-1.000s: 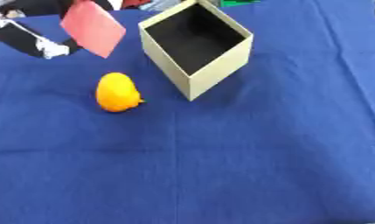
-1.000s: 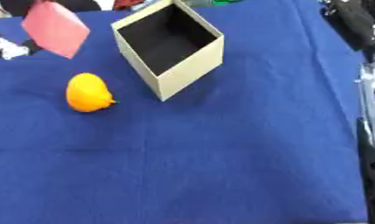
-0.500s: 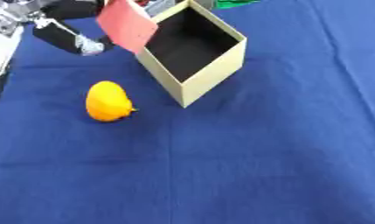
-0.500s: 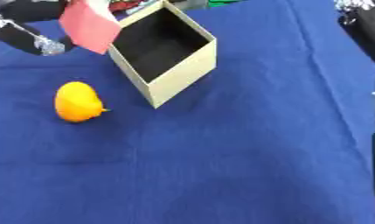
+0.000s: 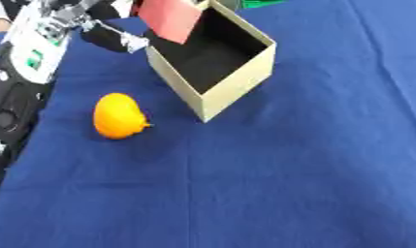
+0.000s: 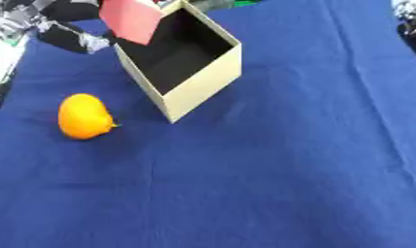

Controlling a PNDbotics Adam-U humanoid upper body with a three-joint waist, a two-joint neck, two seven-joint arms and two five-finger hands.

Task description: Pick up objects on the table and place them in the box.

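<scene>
Over the last second the left hand (image 5: 109,36) has carried the thick red block (image 5: 170,18) from beside the box (image 5: 213,60) to above its far-left rim, so a drop inside looks close. Its fingers seem pinched on the block's upper edge. The box is stiff beige cardboard with a dark, open interior. Left of the box, well apart, a smooth orange fruit (image 5: 119,116) lies on the blue cloth-covered tabletop (image 5: 287,184), not yet picked up.

Both eyes look down from the head at the blue table (image 5: 287,184), pretty close in. They share the box (image 5: 213,63) and orange (image 6: 85,116); the right eye sits slightly further right.
</scene>
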